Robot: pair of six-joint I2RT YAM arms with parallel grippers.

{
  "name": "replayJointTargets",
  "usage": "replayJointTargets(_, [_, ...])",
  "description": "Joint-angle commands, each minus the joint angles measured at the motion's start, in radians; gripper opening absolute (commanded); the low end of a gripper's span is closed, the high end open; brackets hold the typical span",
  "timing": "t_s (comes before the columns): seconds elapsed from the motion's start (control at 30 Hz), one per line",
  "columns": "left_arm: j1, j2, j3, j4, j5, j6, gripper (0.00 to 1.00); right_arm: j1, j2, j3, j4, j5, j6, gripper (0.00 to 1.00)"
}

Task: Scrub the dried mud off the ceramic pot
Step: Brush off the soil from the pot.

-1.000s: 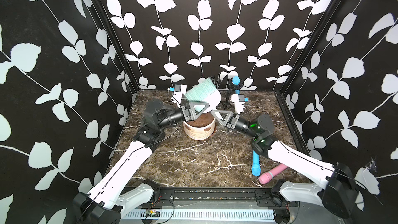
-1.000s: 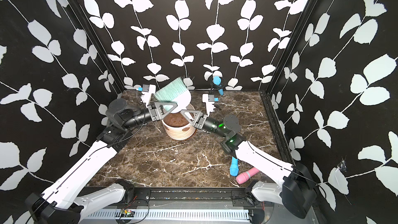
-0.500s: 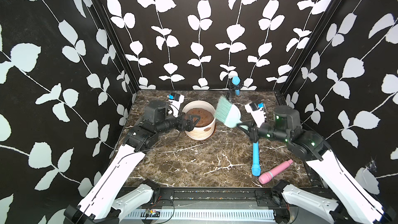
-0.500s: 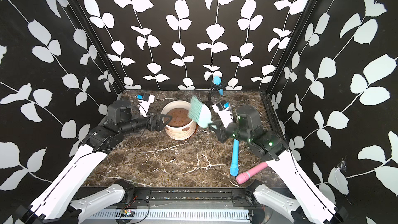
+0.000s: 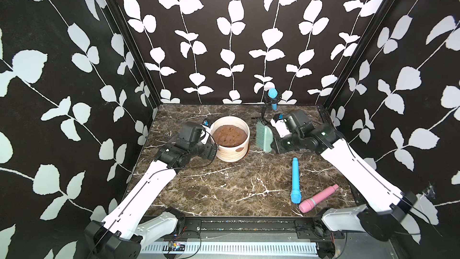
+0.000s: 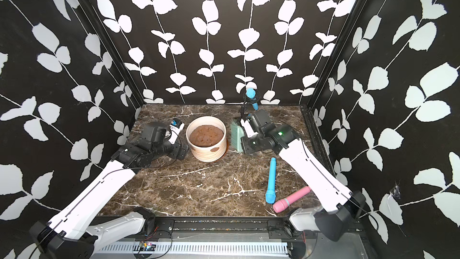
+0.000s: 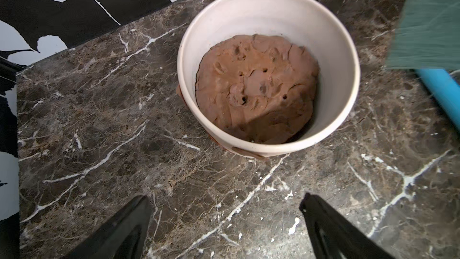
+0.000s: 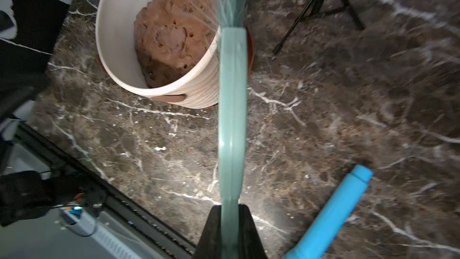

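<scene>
Your pot [image 5: 227, 154] stands upright toward the back of the marble table [image 5: 224, 185], between the two arms. The left gripper [image 7: 225, 199] sits just beside it, jaws spread wide and empty. The right gripper [image 8: 229, 210] is clamped on the handle of the teal brush [image 5: 264, 137], bristles aimed at the pot's side; you cannot tell whether they touch. Expect the pot to be heavy and rigid: glazed cream ceramic with a ribbed wall and smooth rim, packed with lumpy brown soil [image 7: 254, 90]. It will likely skid on the polished stone or chip rather than give, so pinch the rim or brace the wall, not the saucer [image 8: 250, 46]. The mud [image 5: 239, 149] is a flat reddish disc on the front ribs. The bristles look soft and the brush's plastic back stiff.
</scene>
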State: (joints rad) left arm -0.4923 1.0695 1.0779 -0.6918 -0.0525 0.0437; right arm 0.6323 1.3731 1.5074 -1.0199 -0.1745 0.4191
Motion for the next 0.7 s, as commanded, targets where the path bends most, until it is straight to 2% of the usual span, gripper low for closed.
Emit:
replayJointTargets(0.0, [-0.002, -0.017, -0.039, 0.064, -0.043, 0.039, 0.98, 0.012, 0.024, 0.071, -0.017, -0.076, 0.164, 0.0])
replayJointTargets(0.1, [-0.001, -0.027, -0.059, 0.087, -0.05, 0.036, 0.98, 0.012, 0.088, 0.156, -0.069, -0.029, 0.148, 0.0])
replayJointTargets(0.3, [-0.001, -0.043, -0.089, 0.106, -0.045, 0.027, 0.98, 0.012, 0.164, 0.206, -0.028, -0.067, 0.187, 0.0])
replayJointTargets(0.67, [0.0, -0.036, -0.09, 0.105, -0.03, 0.024, 0.98, 0.012, 0.217, 0.16, 0.101, -0.059, 0.22, 0.0])
